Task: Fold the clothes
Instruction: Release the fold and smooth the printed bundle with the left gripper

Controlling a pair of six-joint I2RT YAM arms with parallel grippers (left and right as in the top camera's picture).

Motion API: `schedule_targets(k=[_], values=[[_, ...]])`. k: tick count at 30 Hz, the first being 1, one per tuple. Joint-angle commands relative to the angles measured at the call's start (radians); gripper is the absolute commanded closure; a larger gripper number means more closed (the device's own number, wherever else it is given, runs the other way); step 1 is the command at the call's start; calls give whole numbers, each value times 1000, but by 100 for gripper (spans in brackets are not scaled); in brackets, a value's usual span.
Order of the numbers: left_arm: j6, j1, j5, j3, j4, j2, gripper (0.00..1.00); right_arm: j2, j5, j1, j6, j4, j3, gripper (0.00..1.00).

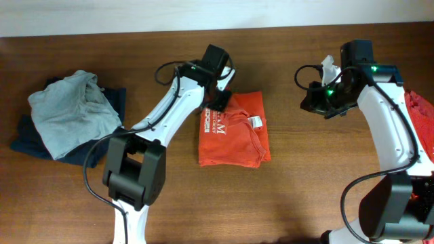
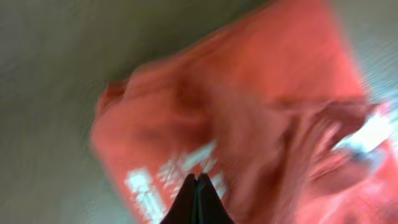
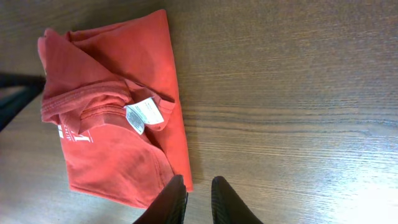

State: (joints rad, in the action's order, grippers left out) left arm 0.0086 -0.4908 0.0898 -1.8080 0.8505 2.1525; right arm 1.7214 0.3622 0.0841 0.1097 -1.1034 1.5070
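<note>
Overhead: brown wood-grain table (image 1: 305, 169).

T-shirt (image 1: 237, 142) orange-red, lettering (image 1: 209, 125) white, neck label (image 1: 256, 122) white. Pale grey-blue garment (image 1: 71, 112), plain. Dark navy garment (image 1: 30, 142), plain. Table (image 1: 305, 190) brown, wood grain.

An orange-red T-shirt (image 1: 234, 132) lies flat in the middle of the table (image 1: 305, 196), folded into a block. It has white letters (image 1: 210, 125) on its left part and a small white tag (image 1: 255, 122) by the neck. Far left, a pale grey-blue garment (image 1: 71, 112) sits crumpled on a dark navy garment (image 1: 27, 141). More red cloth (image 1: 422, 108) shows at the right edge.
</note>
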Motion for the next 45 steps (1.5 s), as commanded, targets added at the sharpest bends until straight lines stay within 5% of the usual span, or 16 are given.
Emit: schedule_targets(k=[1,7,19,27,38,42,45], values=[[23,-33,93,3,-76,-8,100,3,-16,2,8,-1,2,80],[23,-43,142,-35,-158,-9,100,3,-16,2,8,-5,2,81],[97,75,29,-175,282,0,99,3,-5,2,0,4,2,78],[103,17,121,-62,169,88,100,3,-5,2,0,13,2,78],[97,-98,139,-74,-193,106,100,3,-5,2,0,16,2,77],[89,-85,138,-142,-189,106,100,3,-5,2,0,15,2,78],[89,-46,74,-243,-48,106,99,3,-5,2,0,13,2,77]])
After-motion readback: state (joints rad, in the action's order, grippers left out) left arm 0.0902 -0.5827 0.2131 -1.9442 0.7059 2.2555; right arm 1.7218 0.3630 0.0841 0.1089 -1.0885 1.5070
